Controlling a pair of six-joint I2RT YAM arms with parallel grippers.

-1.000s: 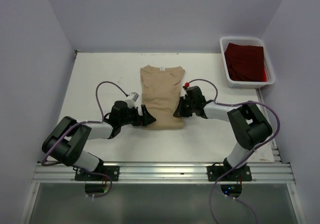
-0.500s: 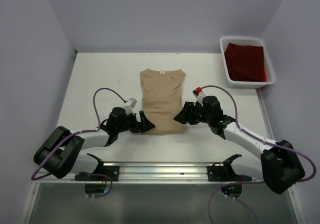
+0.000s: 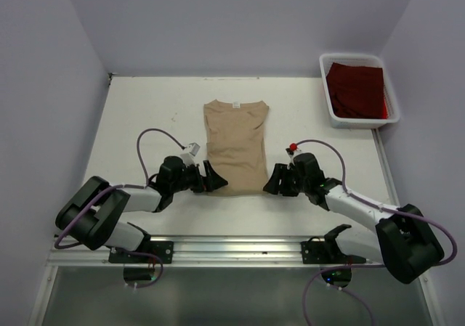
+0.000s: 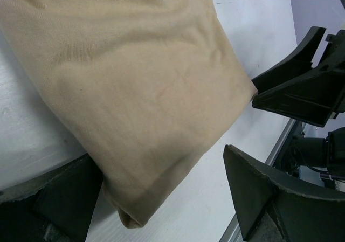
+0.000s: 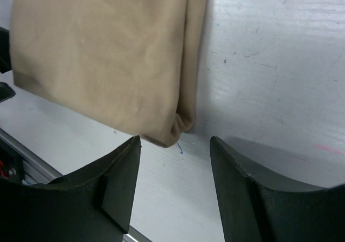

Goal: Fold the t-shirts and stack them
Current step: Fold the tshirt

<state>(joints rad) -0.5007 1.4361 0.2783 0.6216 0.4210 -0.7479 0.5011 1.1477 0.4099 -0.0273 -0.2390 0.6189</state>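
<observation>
Top external view: the tan shirt point(image 3: 234, 146) lies flat in the middle of the table point(image 3: 145, 115), sleeves tucked in, neck at the far end. The red shirt point(image 3: 356, 88) sits in the bin point(image 3: 354, 123), well off to the right. The left claw is spread wide, the right about half open — the left gripper point(image 3: 211, 177) has the shirt's near left corner between its fingers, not pinched yet, and the right gripper point(image 3: 275, 181) is just beside the near right corner. The tan shirt looks soft, light and floppy, so it would likely sag and bunch if grabbed in the middle. Best to pinch the two near corners — all layers together — and lift them evenly.
</observation>
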